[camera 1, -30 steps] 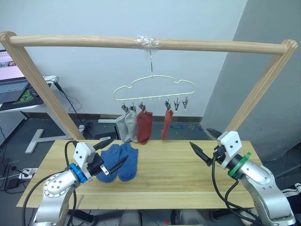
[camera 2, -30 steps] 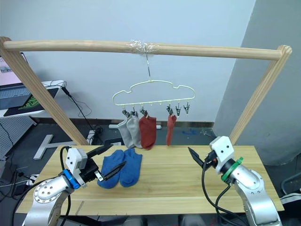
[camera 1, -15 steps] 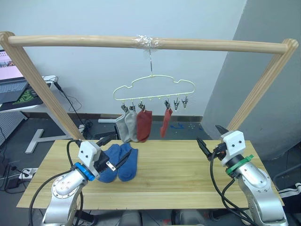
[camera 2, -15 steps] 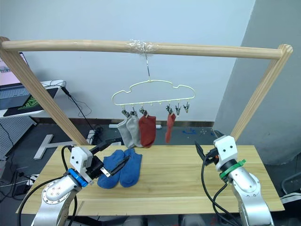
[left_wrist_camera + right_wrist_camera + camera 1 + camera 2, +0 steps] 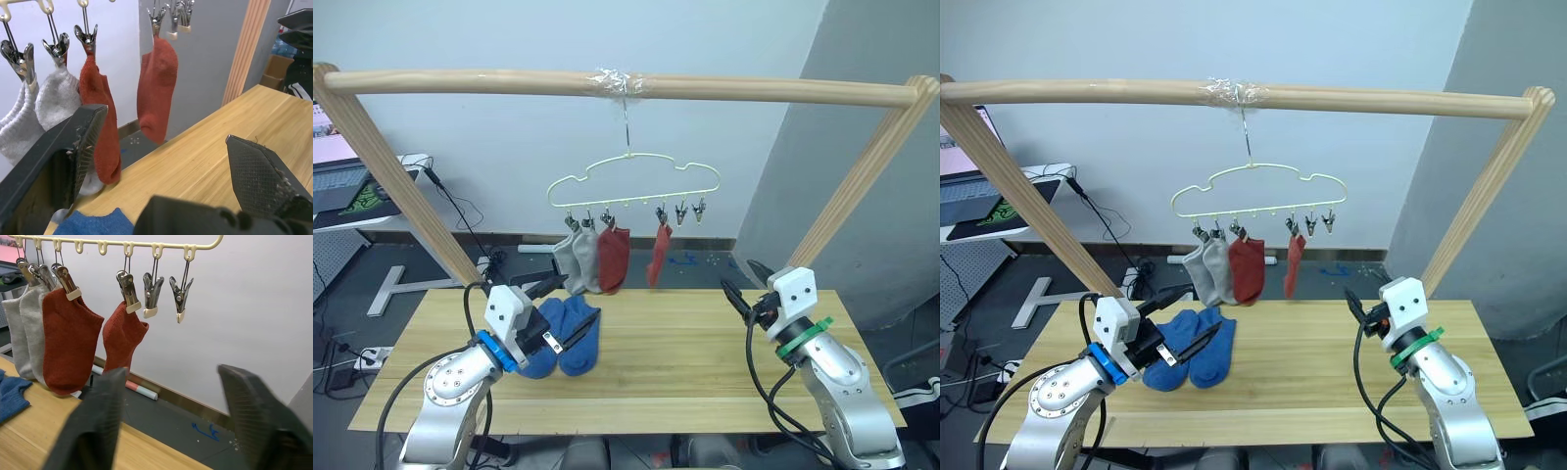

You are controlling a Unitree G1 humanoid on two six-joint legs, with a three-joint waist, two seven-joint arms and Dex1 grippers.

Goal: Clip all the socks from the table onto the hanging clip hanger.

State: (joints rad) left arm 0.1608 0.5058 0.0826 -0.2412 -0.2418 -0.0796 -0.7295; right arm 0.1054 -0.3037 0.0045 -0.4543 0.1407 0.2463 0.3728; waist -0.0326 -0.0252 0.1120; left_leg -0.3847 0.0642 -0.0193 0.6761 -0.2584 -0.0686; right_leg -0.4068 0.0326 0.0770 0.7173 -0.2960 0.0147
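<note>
Our left gripper (image 5: pixel 552 311) spread wide over blue socks (image 5: pixel 564 335) lying on table (image 5: pixel 685 372), set to pick. Right gripper (image 5: pixel 741 285) open, empty, waiting beneath clip hanger (image 5: pixel 634 186) free clips (image 5: pixel 166 293).

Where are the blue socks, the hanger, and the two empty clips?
blue socks (image 5: pixel 570 333): left eye view, middle of the pair lying on the table.
hanger (image 5: pixel 636 163): left eye view, top of its wavy wire.
empty clips (image 5: pixel 152 294): right wrist view, body of one bare clip.

Silver arms with black cables, white wrist blocks, blue and green rings.
</note>
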